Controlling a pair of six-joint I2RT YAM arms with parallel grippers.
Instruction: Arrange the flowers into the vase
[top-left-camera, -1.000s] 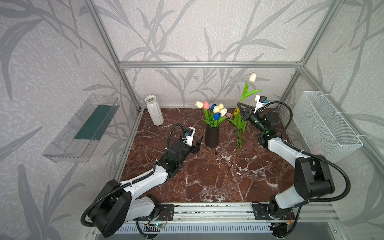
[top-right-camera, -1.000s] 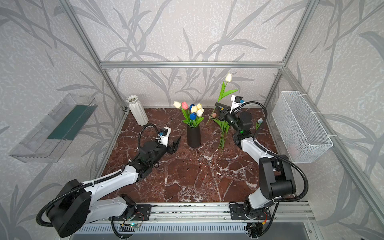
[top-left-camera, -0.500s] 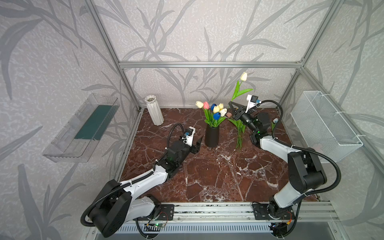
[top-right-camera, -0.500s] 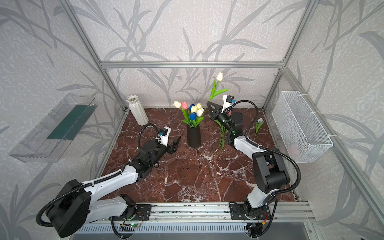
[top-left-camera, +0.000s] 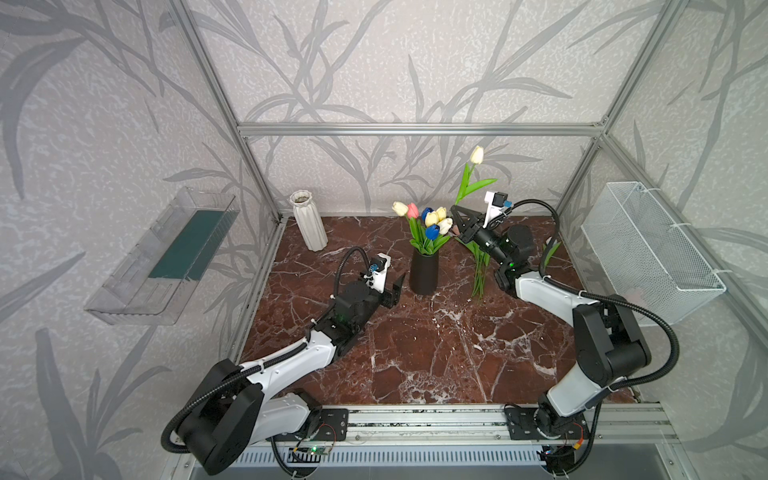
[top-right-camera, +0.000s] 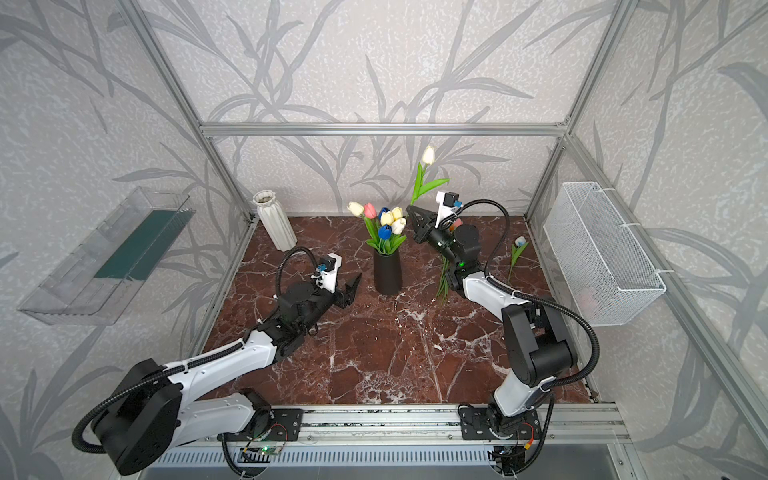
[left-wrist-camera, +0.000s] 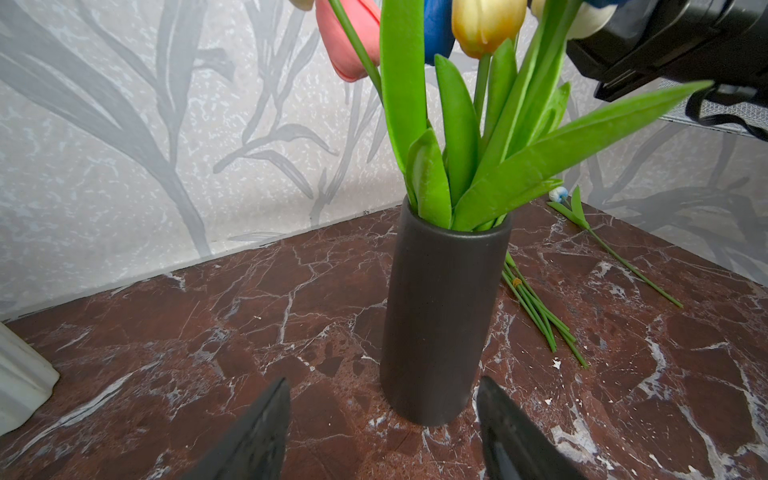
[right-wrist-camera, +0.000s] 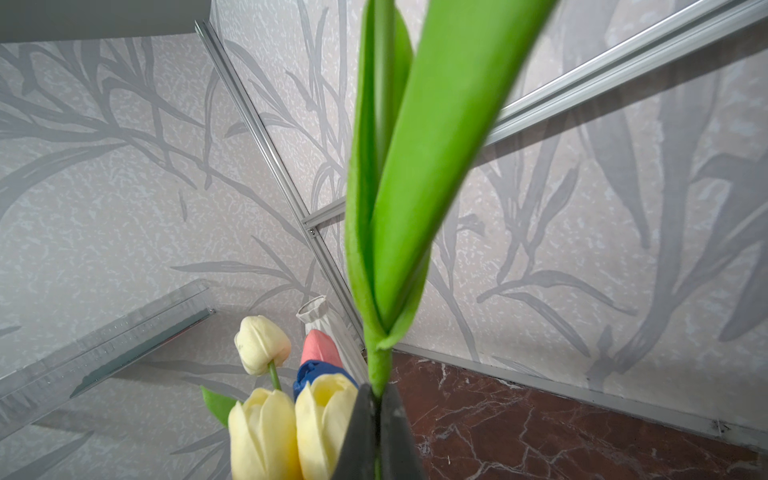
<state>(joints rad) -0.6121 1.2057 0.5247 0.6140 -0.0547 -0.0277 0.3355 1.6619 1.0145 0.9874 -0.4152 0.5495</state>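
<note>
Setting: red marble table (top-left-camera: 415, 353) is sitting between leaf-patterned walls.
Black vase (top-left-camera: 424, 272): is standing mid-table, carrying a bouquet (top-left-camera: 428, 224) of pink, blue, yellow and cream heads.
Right gripper (top-left-camera: 456, 210): jaws are pinching together on the stem of a cream tulip (top-left-camera: 464, 187), just under its leaves; the head is rising high above them, just beside the bouquet.
Left gripper (top-left-camera: 397, 287): jaws are standing apart and gripping nothing, with the vase's base just ahead of the gap.
Loose flowers (top-left-camera: 480, 266): are lying on the table beside the vase, under the right arm.

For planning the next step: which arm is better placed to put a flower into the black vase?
Right. The right gripper is shut on a cream tulip, raised beside the black vase. The left gripper is open and empty.
</note>
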